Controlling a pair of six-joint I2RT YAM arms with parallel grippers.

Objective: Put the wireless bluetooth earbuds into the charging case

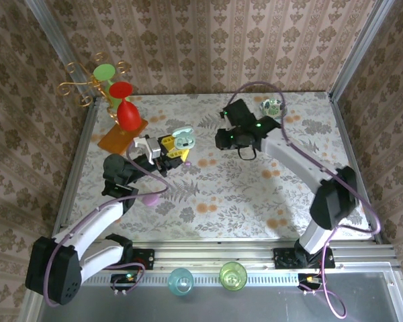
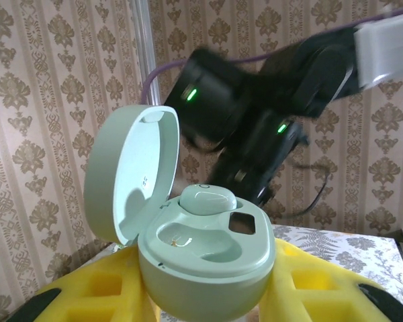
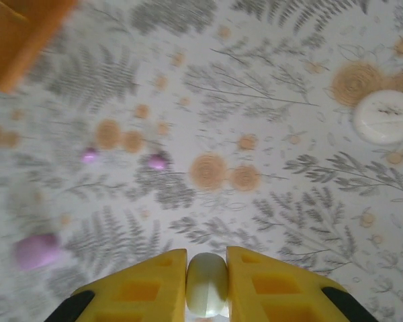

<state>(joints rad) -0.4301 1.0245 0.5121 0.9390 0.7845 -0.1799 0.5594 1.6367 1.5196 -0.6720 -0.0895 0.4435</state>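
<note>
- Left gripper (image 2: 205, 298) pinches the open green case (image 2: 208, 265) between its yellow fingers (image 2: 87, 298), up off the table (image 3: 269, 221). A seated bud (image 2: 207, 199) fills the right socket; the left socket is empty.
- Right gripper (image 3: 207, 272) is pressed onto a pale held bud (image 3: 207, 282), well above the table.
- Two lilac buds (image 3: 157, 162) lie loose below it.
- The held bud's lower end is in view. A blurred lilac lump (image 3: 35, 250) at the left is probably a case.
- The table is fern-printed; the wallpaper (image 2: 27, 100) is patterned.
</note>
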